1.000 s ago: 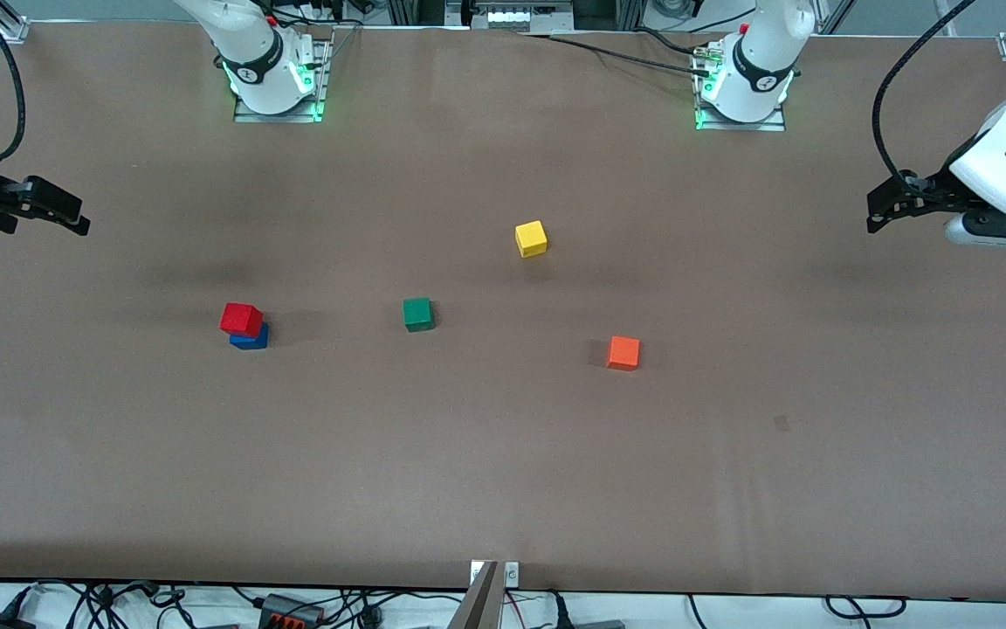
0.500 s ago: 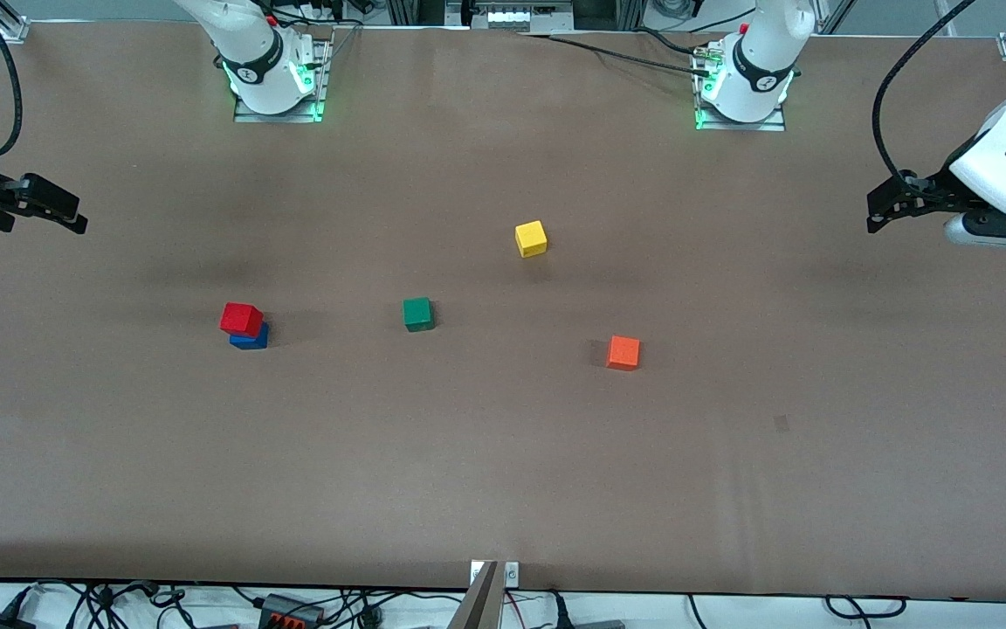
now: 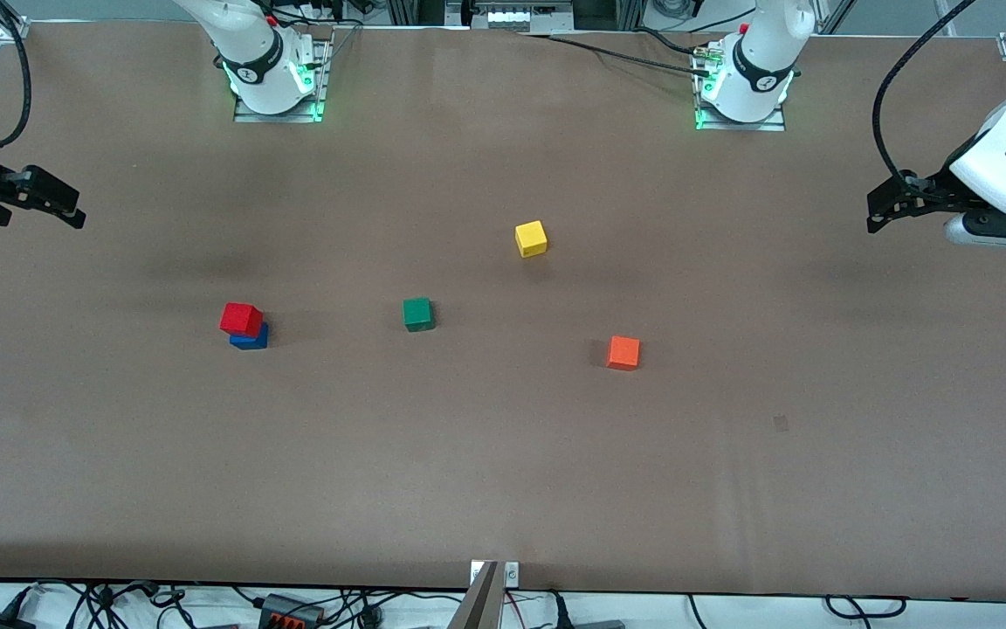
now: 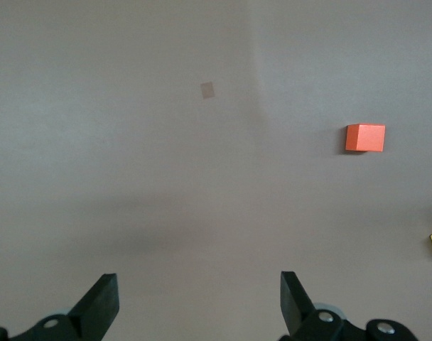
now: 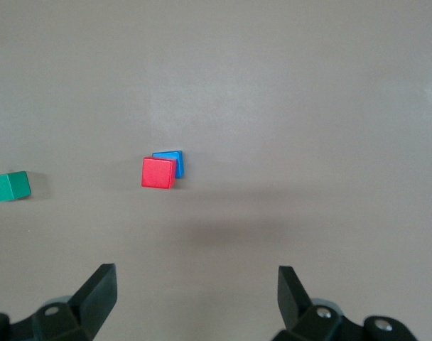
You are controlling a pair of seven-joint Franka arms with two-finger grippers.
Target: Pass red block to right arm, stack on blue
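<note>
The red block (image 3: 241, 319) rests on top of the blue cube (image 3: 251, 339), slightly askew, toward the right arm's end of the table; both also show in the right wrist view, red block (image 5: 158, 172) over blue cube (image 5: 170, 159). My right gripper (image 3: 62, 208) hangs open and empty above the table's edge at the right arm's end, well away from the stack; its fingertips (image 5: 102, 288) stand wide apart. My left gripper (image 3: 883, 210) is open and empty over the left arm's end, its fingertips (image 4: 102, 295) spread wide.
A green cube (image 3: 417, 314) sits mid-table, beside the stack. A yellow cube (image 3: 531, 238) lies farther from the front camera, and an orange cube (image 3: 623, 352) nearer, toward the left arm's end. A small dark mark (image 3: 782, 424) is on the brown tabletop.
The right gripper has drawn back a little toward the table's edge and the robots' side. The left arm and all cubes have stayed put.
</note>
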